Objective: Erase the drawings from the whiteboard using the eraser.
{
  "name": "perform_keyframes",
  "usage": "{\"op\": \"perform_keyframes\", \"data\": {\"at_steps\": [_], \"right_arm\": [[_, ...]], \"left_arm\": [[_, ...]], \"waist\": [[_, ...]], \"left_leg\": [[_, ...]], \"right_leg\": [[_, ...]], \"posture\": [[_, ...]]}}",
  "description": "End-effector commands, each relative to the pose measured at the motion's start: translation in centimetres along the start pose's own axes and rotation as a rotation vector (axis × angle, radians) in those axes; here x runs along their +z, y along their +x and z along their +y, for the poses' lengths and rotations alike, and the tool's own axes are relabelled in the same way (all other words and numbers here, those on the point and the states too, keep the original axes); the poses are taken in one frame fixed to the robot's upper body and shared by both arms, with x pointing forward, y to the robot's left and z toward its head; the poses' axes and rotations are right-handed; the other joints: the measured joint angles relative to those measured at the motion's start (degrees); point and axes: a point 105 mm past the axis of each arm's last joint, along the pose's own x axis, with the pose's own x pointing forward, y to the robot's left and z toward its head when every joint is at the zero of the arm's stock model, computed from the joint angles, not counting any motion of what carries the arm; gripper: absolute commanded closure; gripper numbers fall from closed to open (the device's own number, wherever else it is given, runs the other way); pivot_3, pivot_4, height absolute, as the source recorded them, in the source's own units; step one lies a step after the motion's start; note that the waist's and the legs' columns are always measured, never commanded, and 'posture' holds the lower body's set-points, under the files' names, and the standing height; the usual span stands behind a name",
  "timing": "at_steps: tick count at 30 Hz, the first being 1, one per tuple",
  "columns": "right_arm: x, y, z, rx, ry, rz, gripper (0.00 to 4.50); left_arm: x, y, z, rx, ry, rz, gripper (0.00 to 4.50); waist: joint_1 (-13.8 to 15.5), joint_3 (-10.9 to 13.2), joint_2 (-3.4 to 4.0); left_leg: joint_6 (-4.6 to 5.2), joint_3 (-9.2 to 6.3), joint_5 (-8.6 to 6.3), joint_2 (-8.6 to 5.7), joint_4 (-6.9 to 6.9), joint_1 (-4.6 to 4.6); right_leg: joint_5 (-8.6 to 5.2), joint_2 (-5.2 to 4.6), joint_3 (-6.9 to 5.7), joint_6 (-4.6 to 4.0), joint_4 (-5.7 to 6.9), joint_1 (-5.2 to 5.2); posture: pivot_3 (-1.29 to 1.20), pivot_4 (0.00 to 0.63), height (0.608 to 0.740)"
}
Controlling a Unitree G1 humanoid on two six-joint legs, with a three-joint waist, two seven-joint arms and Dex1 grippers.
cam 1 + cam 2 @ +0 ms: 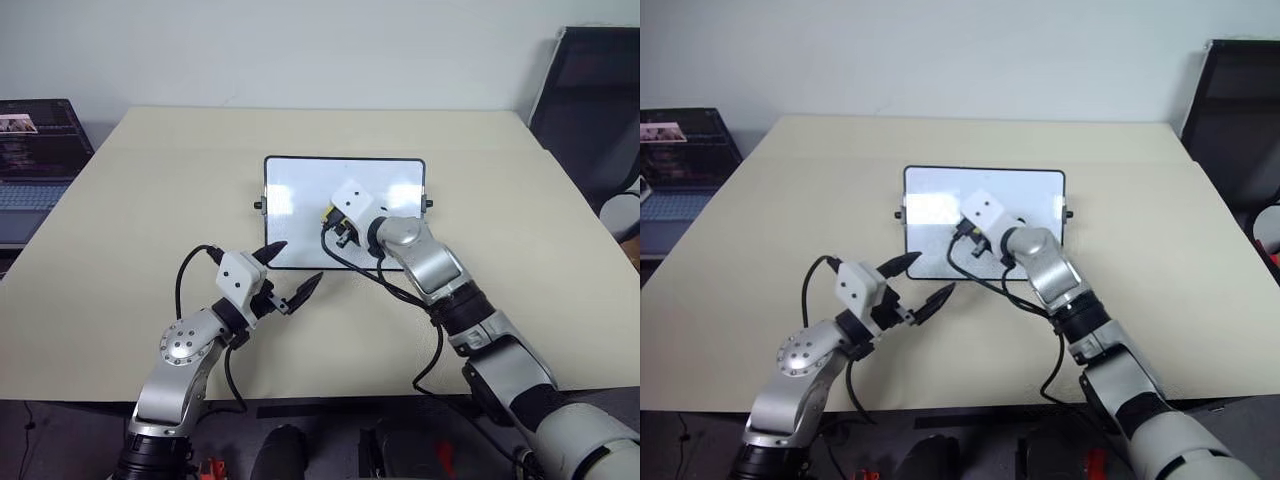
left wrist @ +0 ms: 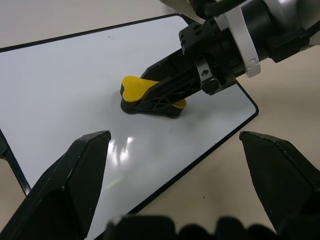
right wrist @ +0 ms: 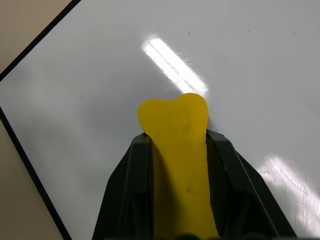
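Right gripper (image 2: 150, 97) clamps the yellow, black-based oblong eraser (image 2: 135, 90) on the white black-framed whiteboard (image 2: 65, 80); left gripper (image 1: 290, 275) is spread wide nearby.

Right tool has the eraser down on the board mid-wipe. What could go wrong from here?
1. The whiteboard lies loose on the table; the open left tool hovers off its near edge, not bracing it, so a stroke may slide it.
2. The right tool pinches the eraser by its sides; a hard push could twist it out.
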Motion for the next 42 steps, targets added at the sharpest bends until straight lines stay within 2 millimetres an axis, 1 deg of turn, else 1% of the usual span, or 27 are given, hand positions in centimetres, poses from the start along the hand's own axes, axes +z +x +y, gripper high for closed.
{"op": "perform_keyframes", "data": {"at_steps": [1,5,8,10,12,18,21,22,24,27,28,29,30,32,34,36,40,42], "right_arm": [[-1.2,-0.6,-1.5,-0.053,0.026,0.040,3.41],[-0.5,-2.2,-2.1,-0.063,0.042,0.019,3.41],[-0.5,-4.2,-2.8,-0.076,0.051,0.022,3.41],[-0.2,-5.6,-3.1,-0.081,0.067,0.020,3.41],[0.2,-7.0,-3.5,-0.090,0.109,0.009,3.41],[0.6,-12.0,-5.7,-0.169,0.295,-0.021,3.41],[0.3,-14.3,-6.7,-0.239,0.398,-0.026,3.41],[0.0,-14.9,-6.9,-0.266,0.428,-0.025,3.41],[-1.8,-16.2,-7.1,-0.341,0.514,-0.007,3.41],[-6.5,-18.1,-7.2,-0.503,0.658,0.074,3.41],[-7.8,-18.5,-7.0,-0.549,0.703,0.098,3.41],[-9.0,-18.7,-6.6,-0.584,0.739,0.122,3.41],[-9.6,-18.9,-6.4,-0.605,0.757,0.137,3.41],[-10.4,-18.7,-5.7,-0.616,0.756,0.161,3.41],[-10.5,-18.2,-5.3,-0.607,0.748,0.167,3.41],[-10.6,-17.9,-5.3,-0.606,0.746,0.169,3.41],[-10.5,-17.8,-5.9,-0.611,0.725,0.164,3.41],[-10.6,-17.8,-6.1,-0.612,0.719,0.163,3.41]], "left_arm": [[1.0,-0.2,0.0,0.005,0.029,-0.037,0.00],[1.0,-0.2,0.0,0.005,0.027,-0.037,0.00],[1.1,0.1,0.0,-0.001,0.028,-0.041,0.00],[1.2,0.3,0.1,-0.005,0.029,-0.043,0.00],[1.2,0.3,0.1,-0.007,0.029,-0.044,0.00],[1.2,0.2,0.2,-0.012,0.025,-0.043,0.00],[1.1,0.0,0.3,-0.008,0.015,-0.038,0.00],[1.1,0.0,0.4,0.001,0.005,-0.038,0.00],[1.1,-0.3,0.9,0.044,-0.021,-0.038,0.00],[0.9,-1.2,2.9,0.190,-0.095,-0.042,0.00],[0.9,-1.5,3.5,0.228,-0.116,-0.045,0.00],[0.9,-1.7,3.9,0.262,-0.128,-0.046,0.00],[0.9,-1.9,4.1,0.281,-0.134,-0.045,0.00],[0.9,-2.1,3.9,0.285,-0.134,-0.038,0.00],[0.8,-1.9,3.2,0.249,-0.138,-0.032,0.00],[0.8,-1.7,2.8,0.213,-0.128,-0.026,0.00],[1.0,-1.8,3.2,0.221,-0.120,-0.032,0.00],[0.7,-1.9,3.0,0.207,-0.117,-0.025,0.00]], "waist": [[0.1,0.0,0.02],[0.6,0.1,0.04],[1.1,0.1,0.04],[1.3,0.1,0.04],[1.5,0.1,0.05],[1.5,0.1,0.08],[1.5,0.1,0.08],[1.6,0.1,0.08],[1.6,0.1,0.07],[1.6,0.1,0.03],[1.6,0.1,0.03],[1.6,0.1,0.06],[1.5,0.1,0.07],[1.2,0.1,0.08],[0.9,0.1,0.08],[0.8,0.1,0.08],[0.7,0.1,0.07],[0.6,0.1,0.07]], "left_leg": [[0.00,0.00,0.00,0.00,0.00,0.00],[0.00,-0.04,0.00,-0.01,-0.03,-0.12],[-0.01,-0.05,-0.01,-0.07,-0.04,-0.39],[-0.02,-0.05,-0.01,-0.09,-0.03,-0.80],[-0.05,-0.10,-0.02,-0.09,-0.04,-1.10],[-0.25,-0.13,-0.17,-0.06,-0.12,-1.11],[-0.26,-0.13,-0.18,-0.08,-0.11,-1.11],[-0.26,-0.14,-0.18,-0.08,-0.11,-1.12],[-0.26,-0.15,-0.18,-0.08,-0.11,-1.11],[-0.26,-0.18,-0.18,-0.09,-0.12,-1.10],[-0.27,-0.20,-0.18,-0.09,-0.12,-1.11],[-0.27,-0.19,-0.18,-0.09,-0.12,-1.11],[-0.27,-0.15,-0.18,-0.12,-0.11,-1.12],[-0.27,-0.12,-0.18,-0.12,-0.10,-1.08],[-0.27,-0.10,-0.18,-0.13,-0.09,-1.03],[-0.27,-0.11,-0.18,-0.12,-0.09,-1.02],[-0.28,-0.15,-0.17,-0.12,-0.08,-1.02],[-0.28,-0.14,-0.17,-0.13,-0.09,-1.02]], "right_leg": [[0.00,0.00,0.00,0.00,0.00,0.00],[-0.02,-0.02,-0.03,-0.02,-0.01,-0.09],[0.02,-0.08,-0.06,-0.09,-0.02,-0.33],[0.13,-0.09,-0.08,-0.22,-0.02,-0.74],[0.15,-0.09,-0.13,-0.22,-0.01,-0.98],[-0.03,-0.07,-0.18,-0.26,-0.07,-0.99],[-0.05,-0.08,-0.18,-0.26,-0.09,-0.97],[-0.05,-0.08,-0.19,-0.26,-0.09,-0.96],[-0.05,-0.07,-0.19,-0.26,-0.09,-0.95],[-0.07,-0.07,-0.23,-0.24,-0.13,-0.91],[-0.09,-0.07,-0.24,-0.21,-0.13,-0.89],[-0.09,-0.07,-0.23,-0.21,-0.13,-0.90],[-0.09,-0.07,-0.19,-0.20,-0.07,-0.94],[-0.10,-0.06,-0.16,-0.19,-0.04,-0.93],[-0.10,-0.05,-0.16,-0.19,-0.02,-0.92],[-0.11,0.00,-0.18,-0.17,0.00,-0.91],[-0.11,0.09,-0.18,-0.18,0.00,-0.89],[-0.10,0.10,-0.16,-0.18,-0.01,-0.89]], "posture": [[0.00,0.150,0.740],[0.00,0.150,0.740],[0.00,0.150,0.740],[0.00,0.150,0.740],[0.00,0.150,0.740],[0.00,0.150,0.740],[0.00,0.150,0.740],[0.00,0.150,0.740],[0.00,0.150,0.740],[0.00,0.150,0.740],[0.00,0.150,0.740],[0.00,0.150,0.740],[0.00,0.150,0.740],[0.00,0.150,0.740],[0.00,0.150,0.740],[0.00,0.150,0.740],[0.00,0.150,0.740],[0.00,0.150,0.740]]}}
